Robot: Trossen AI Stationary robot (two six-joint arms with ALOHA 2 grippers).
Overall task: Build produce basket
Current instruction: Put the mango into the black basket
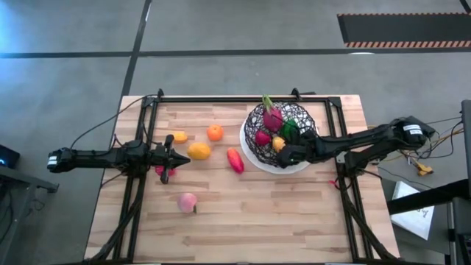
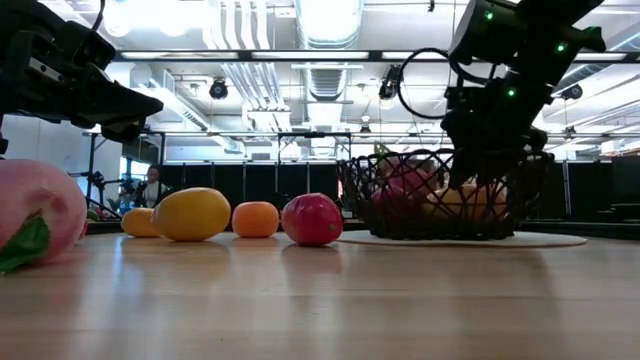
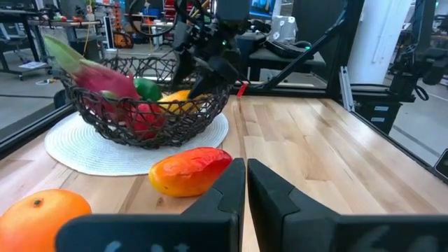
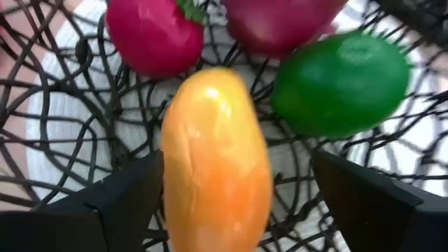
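Basket (image 1: 294, 118) near the tabletop's far right corner holds the right gripper (image 1: 282, 152), fingers spread either side of an orange-yellow fruit (image 4: 215, 161), seemingly not touching it. Left gripper (image 1: 171, 155) hangs pinched shut near the left edge.

We saw a grey floor (image 1: 66, 29) crossed by dark lines, with a striped mat (image 1: 403, 29) at its far edge. Bright ceiling lights (image 2: 325, 20) and ducts (image 2: 240, 85) hung above dark shelving (image 2: 250, 180).

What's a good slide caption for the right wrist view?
Open right gripper above a yellow-orange fruit in the basket.
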